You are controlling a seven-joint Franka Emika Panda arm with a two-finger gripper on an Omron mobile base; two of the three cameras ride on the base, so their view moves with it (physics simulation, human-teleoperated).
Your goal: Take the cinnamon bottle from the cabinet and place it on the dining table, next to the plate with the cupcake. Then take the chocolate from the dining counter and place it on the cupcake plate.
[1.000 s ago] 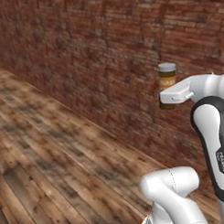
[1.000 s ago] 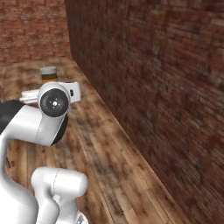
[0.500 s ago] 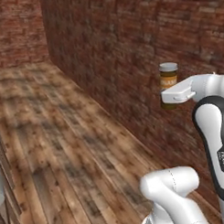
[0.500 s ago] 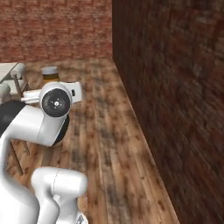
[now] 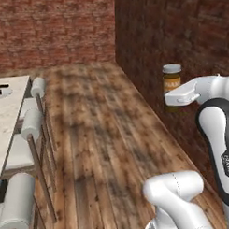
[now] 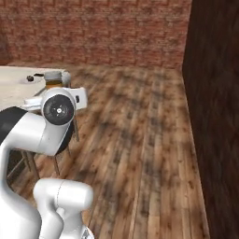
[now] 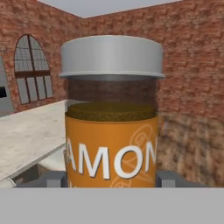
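**Amber jar in transit, upright in the grip**

Amber-brown glass, grey lid, orange label: the cinnamon bottle (image 5: 172, 84) stands upright in the gripper (image 5: 177, 96), carried high above the wooden floor (image 5: 103, 135) and close to the brick wall (image 5: 188, 43). Hand view confirms the hold: the two finger tips sit pinched against either side of the label, low on the body, lid level.

Dining table (image 5: 6, 120) lies well apart at the left edge of the left base view, stools (image 5: 30, 126) lined along its near side. On its far end, a small plate (image 5: 1, 91) with something dark on it; too small to tell cupcake from chocolate. Right base view shows the same beige top beyond the arm, two small dark objects (image 6: 30, 78) on it.

Judged stage: carrying the jar toward the table; placement not yet begun.

Risks:
- Grip is low on a tall jar; a sharp swing could tip it in the fingers.
- Stools crowd the table edge; a low approach could clip them.
- Setting down too near could knock the plate.
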